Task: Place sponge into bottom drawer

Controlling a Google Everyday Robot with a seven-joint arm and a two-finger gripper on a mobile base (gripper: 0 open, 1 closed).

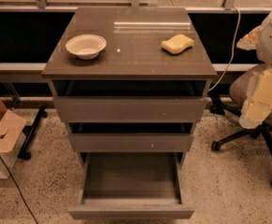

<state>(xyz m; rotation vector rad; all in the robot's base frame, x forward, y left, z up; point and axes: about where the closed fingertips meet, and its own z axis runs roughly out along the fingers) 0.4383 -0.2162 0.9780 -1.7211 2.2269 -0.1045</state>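
Note:
The pale yellow sponge (177, 44) lies on the right part of the cabinet top (131, 55). The bottom drawer (131, 211) is pulled out towards me, and its tray is empty inside. My gripper (257, 106) hangs at the right edge of the view, beside the cabinet and in front of an office chair. It is well to the right of the sponge, higher than it, and holds nothing that I can see.
A cream round bowl (86, 46) sits on the left of the cabinet top. The two upper drawers (130, 109) are slightly open. An office chair (252, 134) stands to the right, and a cardboard box (0, 134) to the left on the floor.

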